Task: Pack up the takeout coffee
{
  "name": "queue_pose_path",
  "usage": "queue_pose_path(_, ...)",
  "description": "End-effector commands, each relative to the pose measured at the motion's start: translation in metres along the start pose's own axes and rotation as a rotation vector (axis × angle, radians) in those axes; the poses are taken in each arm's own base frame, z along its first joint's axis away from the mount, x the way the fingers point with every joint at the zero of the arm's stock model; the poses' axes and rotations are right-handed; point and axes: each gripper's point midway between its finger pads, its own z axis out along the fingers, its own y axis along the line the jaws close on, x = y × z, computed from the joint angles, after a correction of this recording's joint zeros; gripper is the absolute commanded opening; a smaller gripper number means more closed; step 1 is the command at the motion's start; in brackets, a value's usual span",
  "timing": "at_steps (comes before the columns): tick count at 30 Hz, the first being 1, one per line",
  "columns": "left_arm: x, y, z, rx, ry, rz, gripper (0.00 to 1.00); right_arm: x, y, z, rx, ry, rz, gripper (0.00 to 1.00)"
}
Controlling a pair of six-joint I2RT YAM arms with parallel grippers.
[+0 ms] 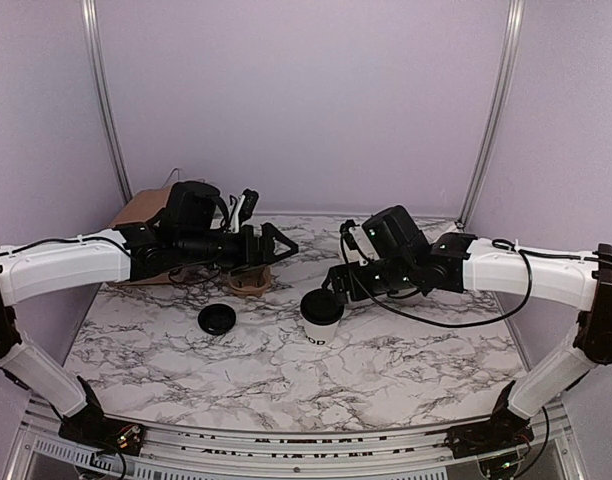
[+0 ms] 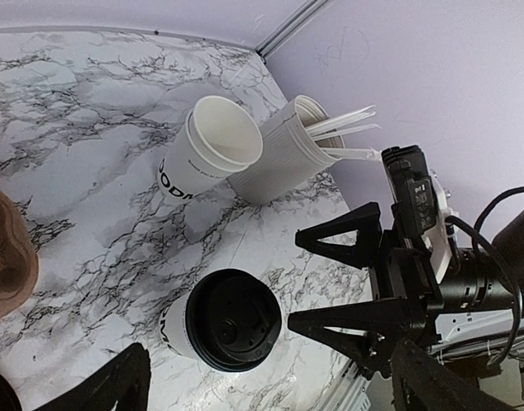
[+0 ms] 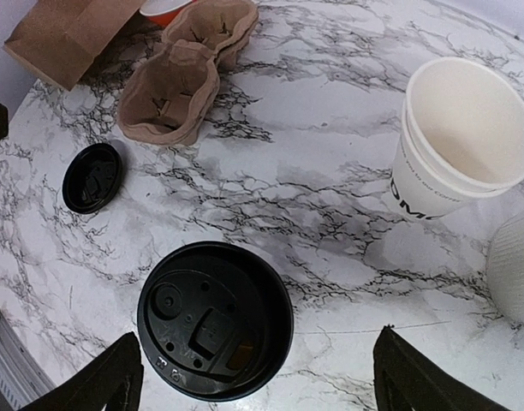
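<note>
Lidded coffee cup (image 1: 321, 320) on marble table (image 1: 416, 355), right pincer (image 1: 334, 284) spread just beside it, left pincer (image 1: 288, 245) spread

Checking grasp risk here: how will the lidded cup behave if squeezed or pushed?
The cup looks like paper, so a hard squeeze would likely dent it. Its lid looks seated, probably stiffening the rim. Standing upright on a small base, it could tip if pushed high; its fill is hidden.

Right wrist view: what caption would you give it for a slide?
Right gripper open close to the lidded coffee cup, spare lid and cardboard carrier beyond.
</note>
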Motion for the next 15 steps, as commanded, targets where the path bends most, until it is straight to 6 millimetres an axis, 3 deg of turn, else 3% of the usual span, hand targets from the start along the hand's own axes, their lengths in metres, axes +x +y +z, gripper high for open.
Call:
queue_pose_path(1,-0.004,0.004,-0.015,-0.044,-0.025,0.051,0.99,-0.02,0.002,-0.013,0.019,-0.052,-0.012,0.91)
queue_pose_path(15,-0.019,0.02,-0.042,-0.179,-0.131,0.121,0.99,-0.017,0.008,-0.011,0.021,-0.019,-0.041,0.93)
